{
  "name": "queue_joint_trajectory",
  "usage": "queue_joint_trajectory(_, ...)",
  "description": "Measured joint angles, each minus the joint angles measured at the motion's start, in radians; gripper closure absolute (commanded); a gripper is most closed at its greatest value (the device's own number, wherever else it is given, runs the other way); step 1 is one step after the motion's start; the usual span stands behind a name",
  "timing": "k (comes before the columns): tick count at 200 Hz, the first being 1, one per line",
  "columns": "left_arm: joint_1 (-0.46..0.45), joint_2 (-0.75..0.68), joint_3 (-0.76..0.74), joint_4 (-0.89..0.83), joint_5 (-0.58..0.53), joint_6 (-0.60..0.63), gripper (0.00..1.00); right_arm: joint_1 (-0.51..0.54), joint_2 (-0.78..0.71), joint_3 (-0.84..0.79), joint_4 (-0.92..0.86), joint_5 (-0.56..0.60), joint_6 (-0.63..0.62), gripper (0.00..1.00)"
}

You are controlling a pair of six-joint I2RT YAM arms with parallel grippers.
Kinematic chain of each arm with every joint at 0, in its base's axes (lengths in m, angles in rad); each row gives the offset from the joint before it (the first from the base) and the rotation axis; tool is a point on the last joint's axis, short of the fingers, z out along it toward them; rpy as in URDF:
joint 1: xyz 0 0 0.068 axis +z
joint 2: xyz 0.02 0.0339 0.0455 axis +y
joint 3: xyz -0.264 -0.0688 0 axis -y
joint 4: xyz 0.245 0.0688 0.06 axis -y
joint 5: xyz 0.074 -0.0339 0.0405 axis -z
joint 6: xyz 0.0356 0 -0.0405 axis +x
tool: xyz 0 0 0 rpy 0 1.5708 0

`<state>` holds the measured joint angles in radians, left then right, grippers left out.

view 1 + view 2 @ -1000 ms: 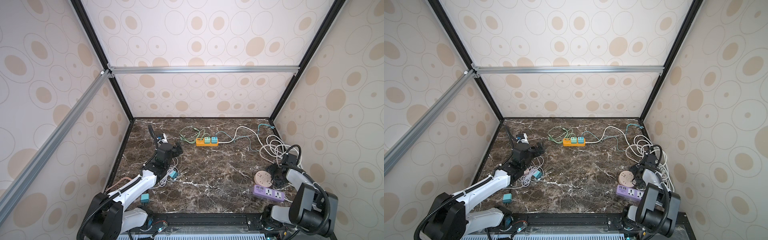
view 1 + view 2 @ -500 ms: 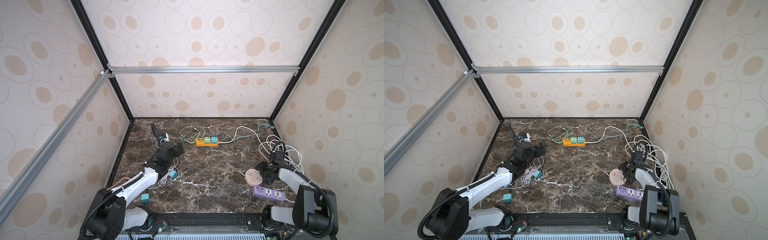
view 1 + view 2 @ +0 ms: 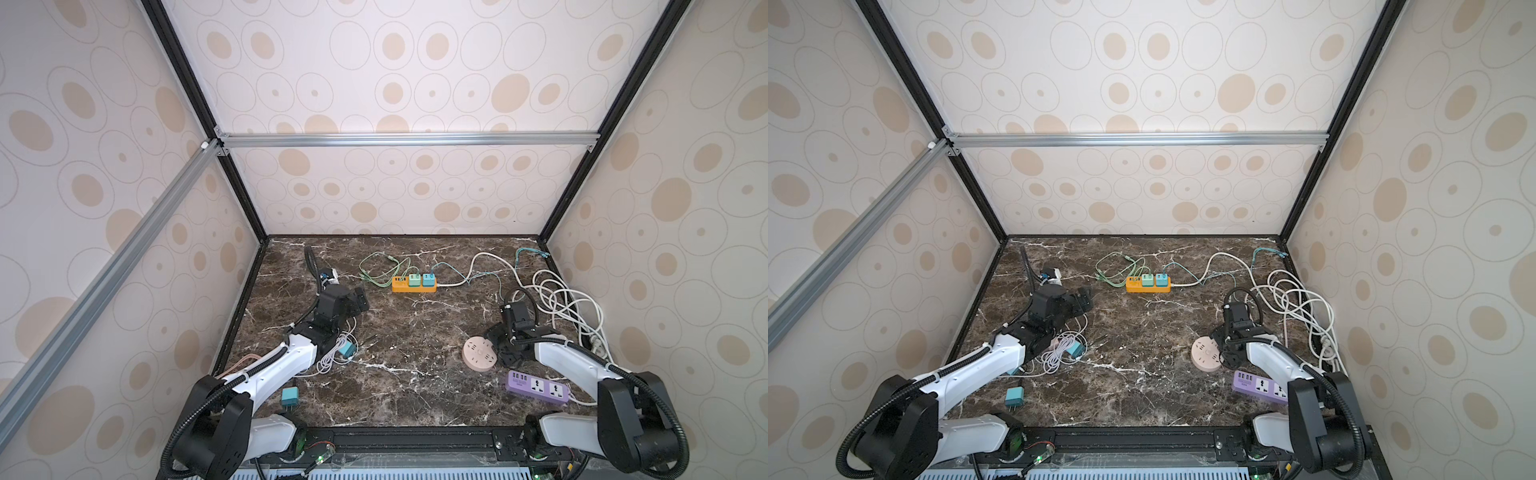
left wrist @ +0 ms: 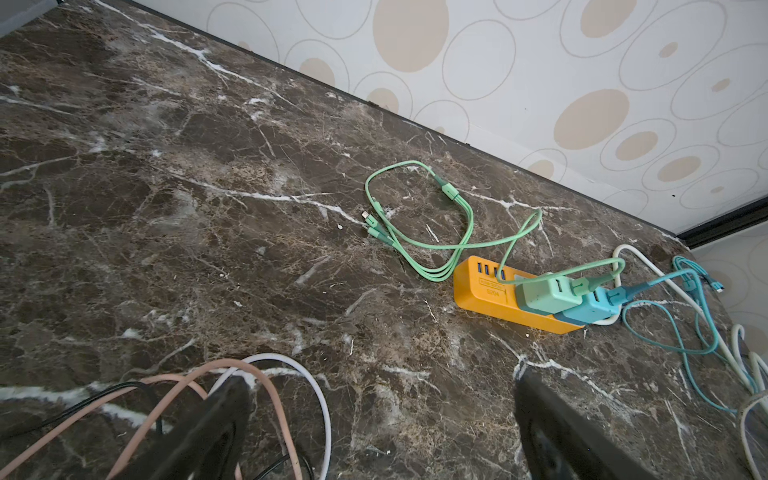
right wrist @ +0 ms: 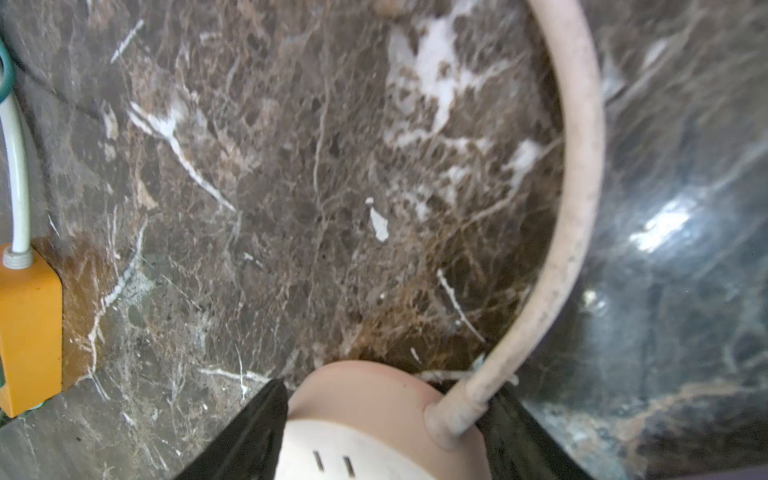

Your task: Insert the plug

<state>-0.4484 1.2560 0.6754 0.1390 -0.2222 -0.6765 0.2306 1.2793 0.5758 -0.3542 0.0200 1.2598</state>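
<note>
right gripper [image 5: 388, 399] clamps the round pink socket hub [image 3: 480, 353] — seemingly by its sides — on the marble table [image 3: 415, 332]. left gripper [image 4: 382, 382] gapes wide above the marble. teal plug [image 3: 289, 397] lies loose by the front edge.

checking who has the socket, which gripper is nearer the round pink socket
Right. The right gripper straddles the round pink socket, a finger against each side. The left gripper hangs open well off to its left in a top view, holding nothing.

The right gripper [image 3: 1222, 350] touches the round pink socket [image 3: 1202, 354], near right; a purple strip [image 3: 1261, 387] just nearer. A teal plug [image 3: 1014, 397] lies near left.
</note>
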Motion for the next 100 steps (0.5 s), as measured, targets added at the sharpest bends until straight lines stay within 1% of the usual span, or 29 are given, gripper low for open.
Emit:
queue_joint_trajectory(28, 0.000, 0.000, 0.000, -0.005, 0.001, 0.001, 0.02, 0.126, 0.023, 0.023, -0.012, 0.053, 0.129, 0.22)
queue_joint_trajectory(59, -0.001, 0.005, 0.003, -0.016, 0.025, 0.018, 0.02, 0.250, 0.093, 0.076, -0.015, 0.114, 0.284, 0.20)
queue_joint_trajectory(79, -0.018, 0.030, 0.025, -0.038, 0.038, 0.048, 0.01, 0.308, 0.137, 0.109, -0.001, 0.140, 0.368, 0.20)
queue_joint_trajectory(100, -0.057, 0.071, 0.071, -0.073, 0.034, 0.089, 0.01, 0.355, 0.192, 0.153, 0.021, 0.158, 0.444, 0.20)
